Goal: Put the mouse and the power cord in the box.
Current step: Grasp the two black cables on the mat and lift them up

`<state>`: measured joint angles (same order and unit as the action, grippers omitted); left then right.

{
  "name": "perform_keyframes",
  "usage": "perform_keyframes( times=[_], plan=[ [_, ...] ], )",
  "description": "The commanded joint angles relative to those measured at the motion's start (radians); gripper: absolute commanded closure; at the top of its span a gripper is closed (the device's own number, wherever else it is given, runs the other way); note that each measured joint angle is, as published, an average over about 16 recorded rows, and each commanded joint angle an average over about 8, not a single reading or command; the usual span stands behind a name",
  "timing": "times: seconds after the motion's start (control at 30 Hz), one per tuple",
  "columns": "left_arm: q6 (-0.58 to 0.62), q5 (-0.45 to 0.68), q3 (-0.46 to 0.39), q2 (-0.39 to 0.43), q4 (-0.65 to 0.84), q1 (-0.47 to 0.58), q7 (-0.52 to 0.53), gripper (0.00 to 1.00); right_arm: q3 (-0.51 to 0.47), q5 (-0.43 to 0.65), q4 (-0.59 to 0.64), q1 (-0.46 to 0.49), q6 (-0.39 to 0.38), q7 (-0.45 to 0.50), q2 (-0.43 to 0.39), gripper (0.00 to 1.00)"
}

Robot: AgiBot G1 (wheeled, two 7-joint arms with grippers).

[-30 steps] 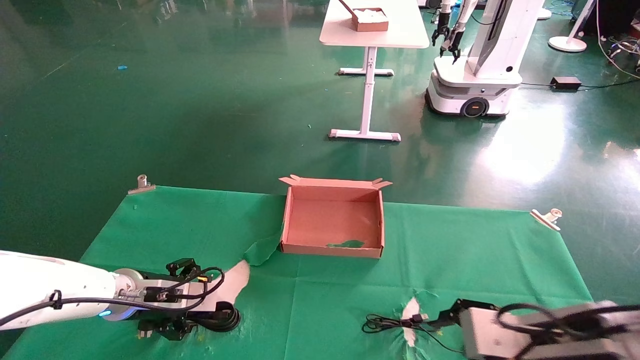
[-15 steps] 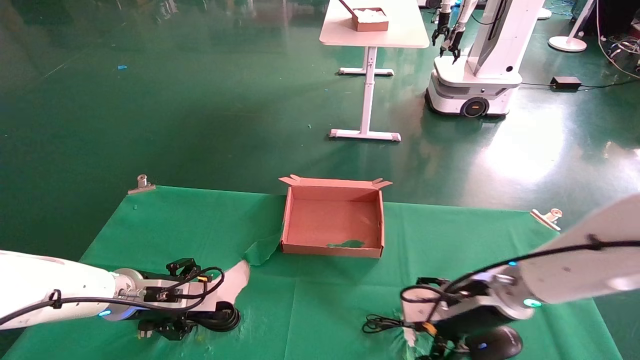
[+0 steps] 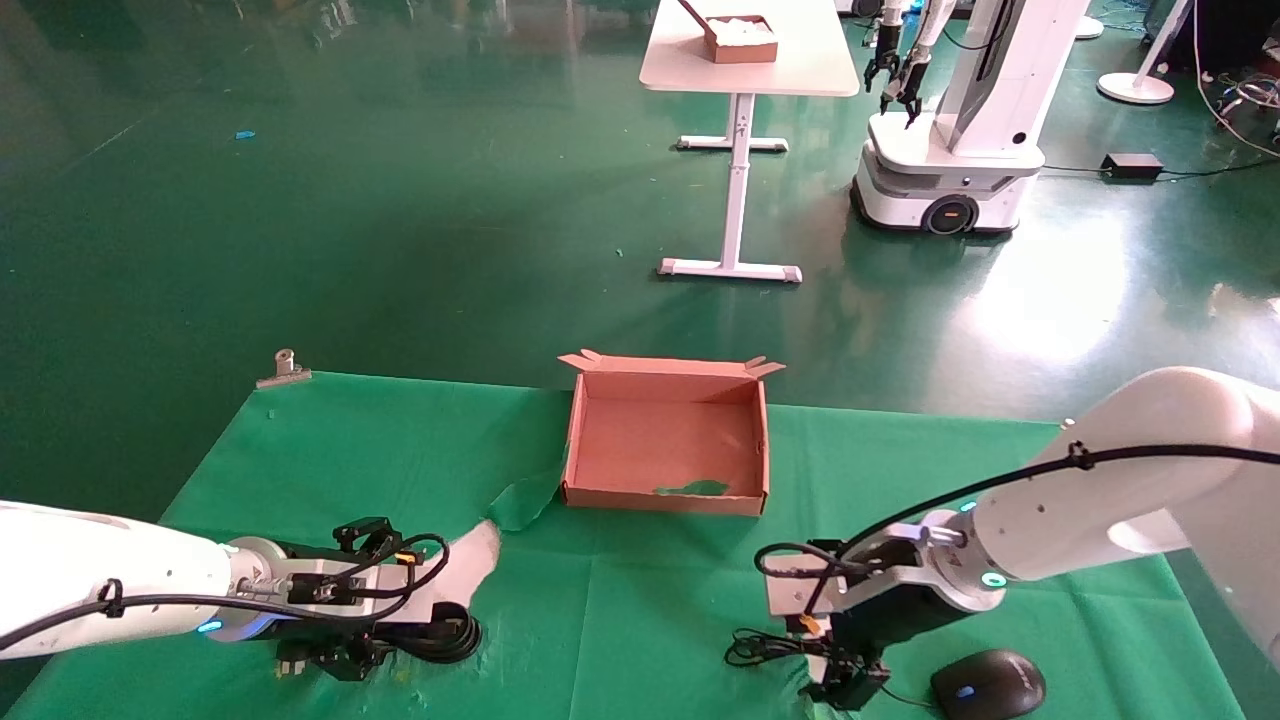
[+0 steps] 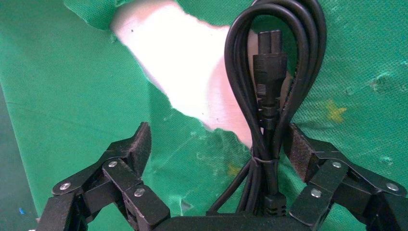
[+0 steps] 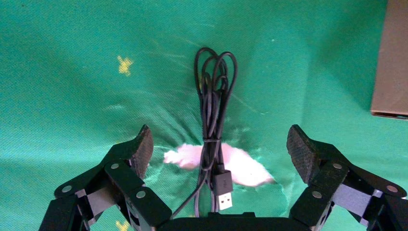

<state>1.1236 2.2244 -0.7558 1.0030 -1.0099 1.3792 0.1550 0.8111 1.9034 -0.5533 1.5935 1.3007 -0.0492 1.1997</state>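
Both grippers spread wide, nothing pinched yet.

Left gripper low over the power cord: the coiled bundle sits between the pads but off-centre, hard against one finger and well apart from the other. Its long axis runs straight out from the palm, across the closing line, so a squeeze should catch the tied waist of the bundle.

Right gripper hovers over the mouse cable: the thin loops and USB plug lie centred between the fingers, long axis also pointing away from the palm. The mouse body itself lies outside the fingers, just beside the right gripper on its outer side in the head view.

The box lies ahead of both grippers, between them, and holds neither item. The right arm is nearer the mouse, the left arm nearer the cord.
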Motion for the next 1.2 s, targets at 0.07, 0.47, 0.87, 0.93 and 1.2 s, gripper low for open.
perform_keyframes(
  times=[0.07, 0.47, 0.87, 0.93, 1.2],
  plan=[
    [0.0, 0.0, 0.0, 0.0, 0.0, 0.0, 0.0, 1.0, 0.001, 0.001, 0.008, 0.003, -0.002, -0.002, 0.004, 1.0],
    [0.0, -0.001, 0.0, 0.0, 0.0, 0.0, 0.0, 1.0, -0.003, -0.006, -0.012, -0.002, 0.005, 0.0, -0.01, 1.0],
    [0.0, -0.001, 0.0, 0.0, 0.0, 0.0, 0.0, 1.0, -0.006, -0.012, 0.0, -0.01, -0.003, -0.003, -0.004, 1.0],
    [0.0, -0.001, 0.0, 0.0, 0.0, 0.0, 0.0, 1.0, -0.005, -0.012, 0.002, -0.015, -0.003, -0.006, -0.002, 1.0],
    [0.0, -0.001, 0.0, 0.0, 0.0, 0.0, 0.0, 1.0, 0.002, -0.008, 0.0, -0.039, 0.001, -0.013, -0.005, 1.0]
  ],
)
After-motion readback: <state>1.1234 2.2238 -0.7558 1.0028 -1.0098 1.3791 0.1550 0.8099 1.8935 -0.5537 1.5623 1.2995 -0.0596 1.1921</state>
